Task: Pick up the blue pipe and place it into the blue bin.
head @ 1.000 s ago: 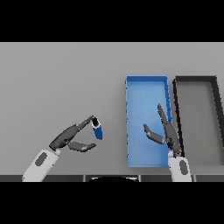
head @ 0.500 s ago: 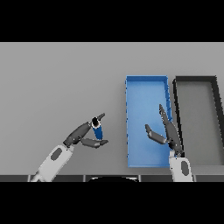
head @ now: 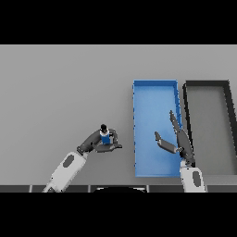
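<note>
At the lower left of the table [head: 55, 92], the left hand [head: 98, 142] has its fingers curled around the blue pipe [head: 105, 136], which stands about upright in the grasp, left of the blue bin [head: 155, 85]. Over this bin's right part the right hand [head: 178, 142] shows, fingers straight and spread, holding nothing. Just beside the bin on the right lies a black bin [head: 207, 84].

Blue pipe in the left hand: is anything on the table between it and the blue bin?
Nothing visible. The small blue pipe sits in the fingers of the left hand, with only bare grey table between it and the near wall of the blue rectangular bin. The right hand hovers open over the bin's right side.
</note>
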Available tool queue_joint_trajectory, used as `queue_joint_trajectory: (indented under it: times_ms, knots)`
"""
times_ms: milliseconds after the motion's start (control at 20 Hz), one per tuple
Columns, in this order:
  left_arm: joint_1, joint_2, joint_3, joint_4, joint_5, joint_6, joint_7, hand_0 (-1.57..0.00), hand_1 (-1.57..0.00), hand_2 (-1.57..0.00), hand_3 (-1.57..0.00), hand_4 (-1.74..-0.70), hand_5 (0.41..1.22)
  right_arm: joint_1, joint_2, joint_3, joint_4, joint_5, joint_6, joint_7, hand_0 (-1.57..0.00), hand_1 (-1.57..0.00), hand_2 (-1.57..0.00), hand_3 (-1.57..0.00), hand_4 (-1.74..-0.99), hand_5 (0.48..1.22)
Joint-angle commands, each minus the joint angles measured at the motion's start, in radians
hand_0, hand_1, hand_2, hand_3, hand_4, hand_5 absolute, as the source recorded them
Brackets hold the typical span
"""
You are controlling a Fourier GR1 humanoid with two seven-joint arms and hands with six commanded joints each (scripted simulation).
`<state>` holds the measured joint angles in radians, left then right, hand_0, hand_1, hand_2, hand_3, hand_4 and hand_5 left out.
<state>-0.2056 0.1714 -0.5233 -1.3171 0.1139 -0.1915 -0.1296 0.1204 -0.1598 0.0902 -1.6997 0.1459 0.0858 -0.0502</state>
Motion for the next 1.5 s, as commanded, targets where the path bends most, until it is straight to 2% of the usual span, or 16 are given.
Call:
queue_joint_trajectory:
  times_ms: [0, 50, 150, 200, 400, 500, 550, 650, 1000, 1150, 1350, 1400, 1450]
  knots:
    - [-0.001, -0.014, -0.005, -0.004, -0.006, 0.007, 0.024, -0.94, -1.02, -1.09, -1.1, -1.55, 1.02, -0.022, -0.001, -0.006, 0.015, -0.002, -0.002, 0.025, 0.0, 0.0, 0.0, 0.0, -1.309, 0.664]
    - [0.008, -0.001, -0.001, -0.01, -0.008, 0.008, 0.012, -1.07, -1.13, -1.18, -1.18, -1.59, 1.06, -0.002, 0.005, 0.003, 0.008, -0.005, 0.005, 0.002, 0.0, 0.0, 0.0, 0.0, -1.31, 0.665]
    - [0.014, 0.013, -0.013, -0.023, -0.025, 0.016, -0.008, -1.25, -1.29, -1.32, -1.31, -1.64, 1.118, -0.001, -0.002, 0.001, -0.003, 0.0, 0.001, 0.003, 0.0, 0.0, 0.0, 0.0, -1.302, 0.666]
    - [0.009, 0.005, -0.015, -0.024, -0.025, 0.024, 0.001, -1.31, -1.35, -1.37, -1.35, -1.66, 1.139, -0.013, 0.001, 0.003, 0.004, 0.008, -0.004, 0.013, 0.0, 0.0, 0.0, 0.0, -1.294, 0.666]
    - [0.021, 0.0, -0.029, -0.095, -0.016, 0.031, -0.042, -1.47, -1.48, -1.49, -1.43, -1.7, 1.187, -0.027, 0.001, -0.001, 0.02, -0.005, 0.006, 0.021, 0.0, 0.0, 0.0, 0.0, -1.279, 0.656]
    - [-0.004, -0.018, -0.031, -0.115, -0.009, 0.036, -0.041, -1.5, -1.51, -1.52, -1.45, -1.71, 1.199, -0.028, -0.003, -0.008, 0.031, -0.007, 0.007, 0.003, 0.0, 0.0, 0.0, 0.0, -1.28, 0.66]
    - [-0.007, -0.019, -0.033, -0.141, -0.002, 0.033, -0.053, -1.52, -1.52, -1.53, -1.45, -1.71, 1.204, -0.025, -0.006, -0.005, 0.023, -0.001, 0.006, 0.003, 0.0, 0.0, 0.0, 0.0, -1.28, 0.663]
    - [-0.032, -0.028, -0.039, -0.165, 0.007, 0.025, -0.034, -1.54, -1.54, -1.54, -1.45, -1.72, 1.21, -0.034, -0.008, -0.005, 0.04, 0.021, -0.007, 0.008, 0.0, 0.0, 0.0, 0.0, -1.277, 0.673]
    - [-0.086, -0.03, -0.055, -0.256, 0.036, 0.033, 0.092, -1.56, -1.56, -1.57, -1.44, -1.73, 1.219, -0.029, -0.013, -0.01, 0.053, 0.017, -0.003, -0.041, 0.0, 0.0, 0.0, 0.0, -1.273, 0.688]
    - [-0.09, -0.028, -0.065, -0.271, 0.039, 0.039, 0.14, -1.57, -1.57, -1.57, -1.44, -1.73, 1.219, -0.04, -0.019, -0.007, 0.063, -0.003, 0.029, -0.026, 0.0, 0.0, 0.0, 0.0, -1.269, 0.688]
    - [-0.078, -0.02, -0.066, -0.267, 0.044, 0.038, 0.13, -1.57, -1.57, -1.57, -1.44, -1.73, 1.22, -0.044, -0.016, -0.004, 0.069, -0.002, 0.031, -0.032, 0.0, 0.0, 0.0, 0.0, -1.25, 0.688]
    - [-0.075, -0.011, -0.065, -0.276, 0.044, 0.037, 0.123, -1.57, -1.57, -1.57, -1.44, -1.73, 1.22, -0.056, -0.02, -0.013, 0.073, -0.011, 0.031, -0.012, 0.0, 0.0, 0.0, 0.0, -1.243, 0.687]
    - [-0.078, -0.015, -0.067, -0.275, 0.044, 0.042, 0.127, -1.57, -1.57, -1.57, -1.44, -1.73, 1.22, -0.059, -0.022, -0.016, 0.083, -0.014, 0.034, -0.029, 0.0, 0.0, 0.0, 0.0, -1.229, 0.687]
